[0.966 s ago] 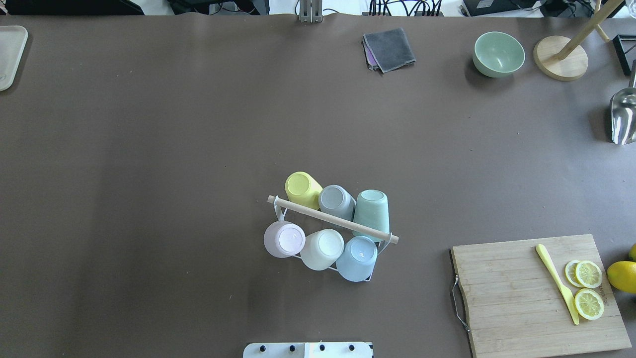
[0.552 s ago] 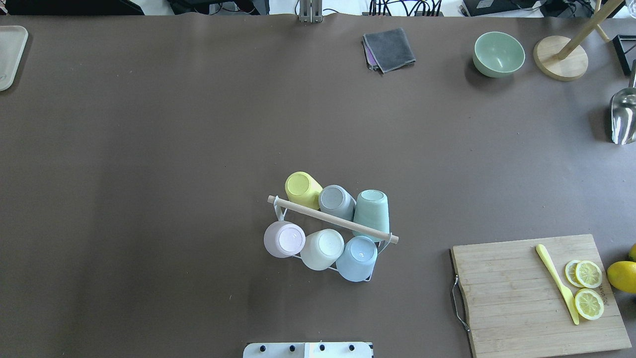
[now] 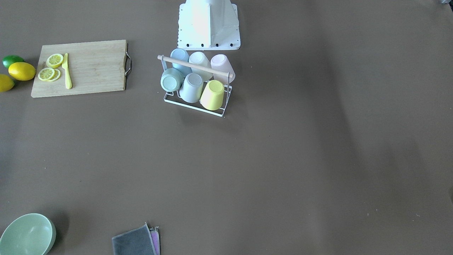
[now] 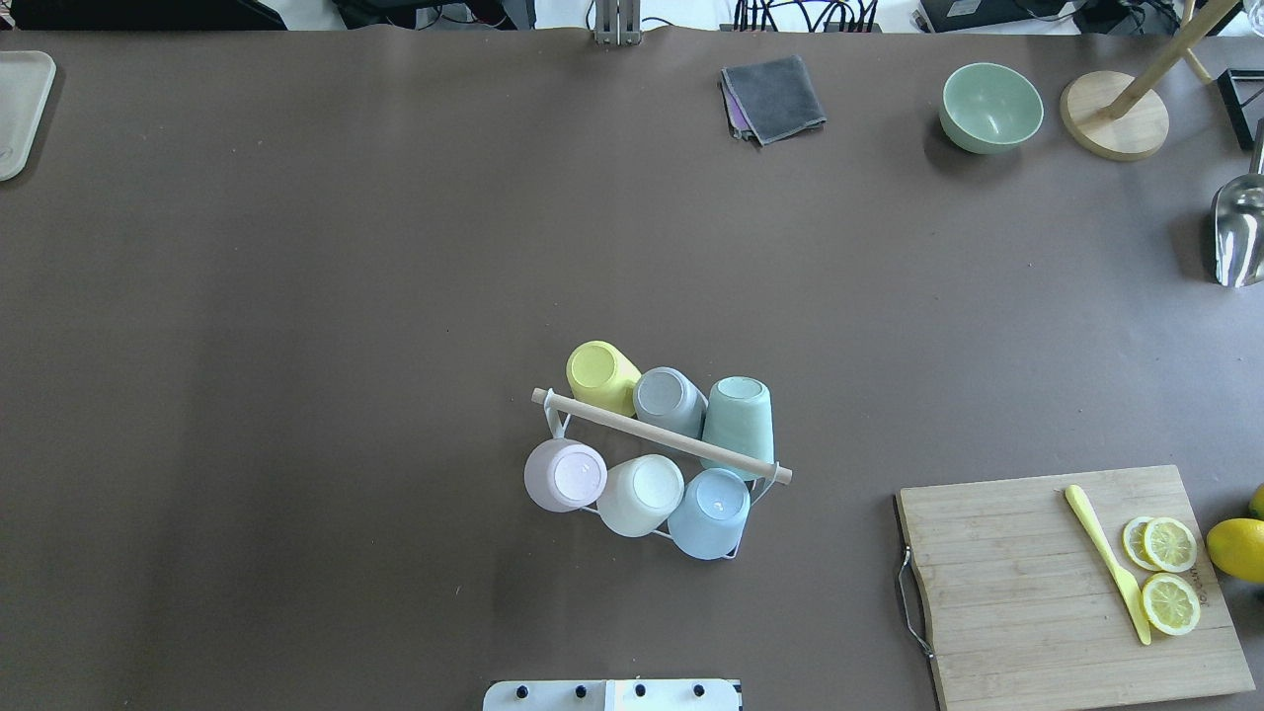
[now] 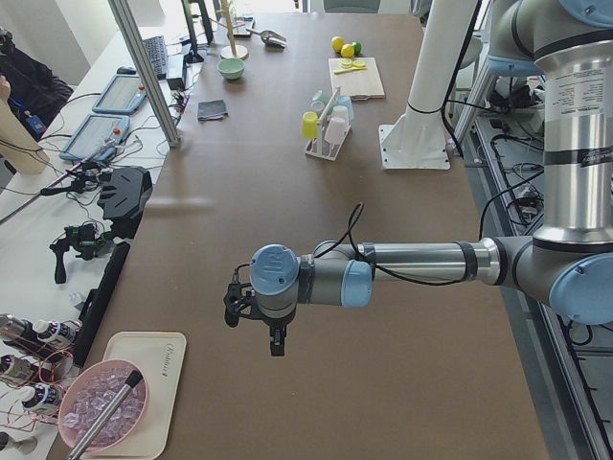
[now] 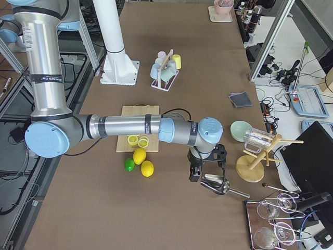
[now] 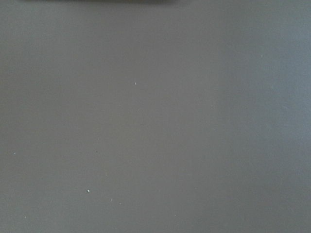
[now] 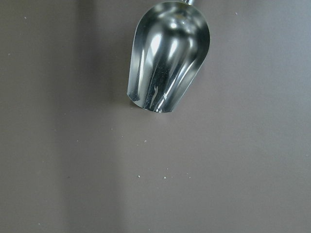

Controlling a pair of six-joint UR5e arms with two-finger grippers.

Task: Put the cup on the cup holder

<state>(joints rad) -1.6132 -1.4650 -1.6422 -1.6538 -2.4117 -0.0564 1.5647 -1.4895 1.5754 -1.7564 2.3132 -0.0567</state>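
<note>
The cup holder (image 4: 662, 435), a white wire rack with a wooden rod handle, stands at the middle of the table near the robot base. It also shows in the front-facing view (image 3: 196, 66). Several pastel cups sit upside down on its prongs, among them a yellow cup (image 4: 597, 373), a green cup (image 4: 739, 420) and a pink cup (image 4: 565, 476). My left gripper (image 5: 257, 326) hangs over bare table far to the left; I cannot tell if it is open. My right gripper (image 6: 196, 176) hovers beside a metal scoop (image 8: 167, 56) far to the right; it is open.
A wooden cutting board (image 4: 1047, 583) with lemon slices (image 4: 1170, 573) and a yellow knife (image 4: 1106, 563) lies front right. A green bowl (image 4: 990, 107), a grey cloth (image 4: 775, 97) and a wooden stand (image 4: 1114, 114) sit at the back. A tray (image 4: 18, 109) is back left.
</note>
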